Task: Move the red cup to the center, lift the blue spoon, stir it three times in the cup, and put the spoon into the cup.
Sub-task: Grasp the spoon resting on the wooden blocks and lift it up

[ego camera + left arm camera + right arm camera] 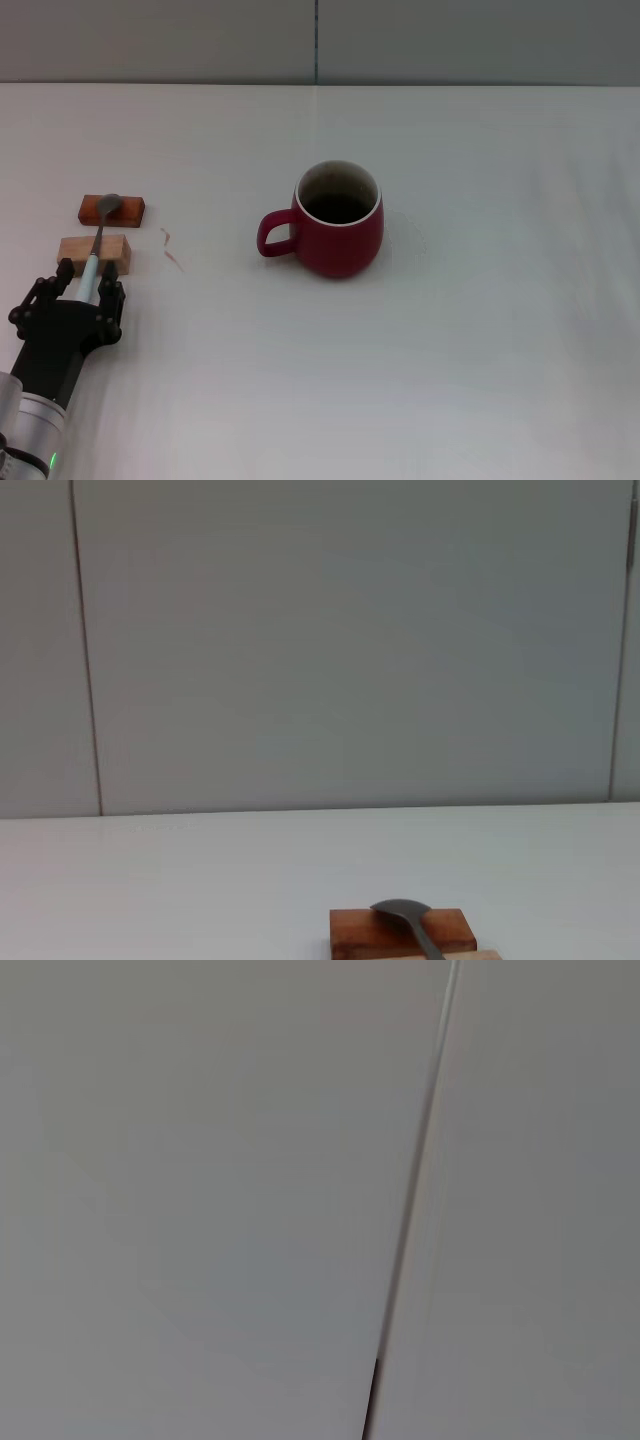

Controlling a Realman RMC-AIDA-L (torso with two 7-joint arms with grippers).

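closest to my head camera, at the near left of the white counter, sits my left gripper, black and low over the surface. its jaws stand on either side of the pale light-blue handle of the slim blue spoon, still open, with a gap on each side of it.

the spoon runs away from me across two small wooden blocks. its handle crosses the pale tan block, the nearer one, and its grey metal bowl rests on the reddish-brown block just beyond. my left wrist camera sees that same dark bowl lying on the reddish-brown block, with the edge of the tan block below it.

just right of the blocks, a thin reddish squiggle mark lies on the counter.

further right, near the middle of the counter and well apart from the spoon, stands the rounded dark-red ceramic mug, the red cup. it is upright, with a cream-white rim, a dark inside, and its loop handle pointing left toward the blocks.

my right gripper is out of sight; its wrist camera shows only a grey wall panel with a seam.
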